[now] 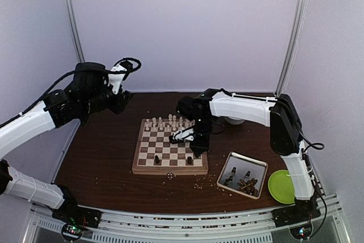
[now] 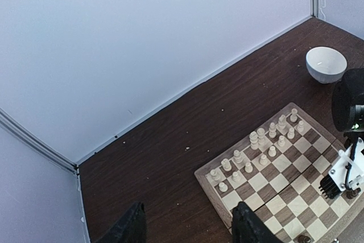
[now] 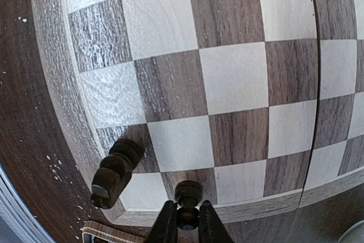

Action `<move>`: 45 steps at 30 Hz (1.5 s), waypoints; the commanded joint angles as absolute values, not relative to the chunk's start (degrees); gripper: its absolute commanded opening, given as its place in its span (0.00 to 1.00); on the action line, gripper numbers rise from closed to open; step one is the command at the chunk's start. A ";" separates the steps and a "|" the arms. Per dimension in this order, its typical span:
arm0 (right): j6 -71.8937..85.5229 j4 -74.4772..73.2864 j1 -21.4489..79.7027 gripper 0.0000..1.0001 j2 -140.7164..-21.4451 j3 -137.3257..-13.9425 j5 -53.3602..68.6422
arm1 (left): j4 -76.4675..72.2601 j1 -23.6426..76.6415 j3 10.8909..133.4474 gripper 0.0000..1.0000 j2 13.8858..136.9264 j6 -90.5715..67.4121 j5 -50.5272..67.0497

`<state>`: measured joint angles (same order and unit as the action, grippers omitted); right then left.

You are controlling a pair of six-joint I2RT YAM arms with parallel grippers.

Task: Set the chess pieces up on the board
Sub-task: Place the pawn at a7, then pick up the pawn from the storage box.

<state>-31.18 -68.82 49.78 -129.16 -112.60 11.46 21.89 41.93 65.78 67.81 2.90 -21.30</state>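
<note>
The board (image 1: 162, 147) lies mid-table, with cream chess pieces (image 1: 165, 123) (image 2: 261, 140) along its two far rows. My right gripper (image 1: 199, 151) (image 3: 187, 210) reaches down at the board's near right corner. It is shut on a small dark pawn (image 3: 188, 190) that stands on a dark square by the right rim. A taller dark piece (image 3: 115, 170) (image 1: 189, 160) stands diagonally beside it, and another dark piece (image 1: 157, 159) stands in the near row. My left gripper (image 1: 125, 102) (image 2: 187, 229) hangs open and empty, high over the table beyond the board's far left corner.
A metal tray (image 1: 234, 155) holding several dark pieces (image 1: 247, 185) sits right of the board. A green plate (image 1: 281, 186) is beside it. A white bowl (image 2: 326, 64) stands behind the right arm. Pale crumbs (image 1: 199, 184) dot the table in front of the board.
</note>
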 commanded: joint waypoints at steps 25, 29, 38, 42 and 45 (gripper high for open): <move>-34.70 -66.08 39.70 0.24 -88.91 -72.52 13.28 | 20.31 41.56 66.53 0.53 69.70 2.29 -15.56; -36.19 -65.61 37.63 0.23 -83.41 -63.91 11.48 | 20.65 41.53 66.84 0.53 70.59 2.11 -14.68; -34.17 -59.50 33.40 0.22 -84.50 -59.55 10.20 | 21.01 41.57 67.20 0.53 71.64 1.76 -13.12; -34.22 -57.59 33.40 0.24 -87.43 -58.67 11.79 | 21.09 41.58 67.13 0.53 71.47 1.76 -13.47; -35.49 -57.49 33.63 0.29 -89.01 -58.47 15.22 | 21.09 41.58 67.07 0.53 71.26 1.85 -13.62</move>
<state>-34.52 -59.33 33.47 -87.29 -59.35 12.03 22.35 41.93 65.80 71.55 2.42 -14.09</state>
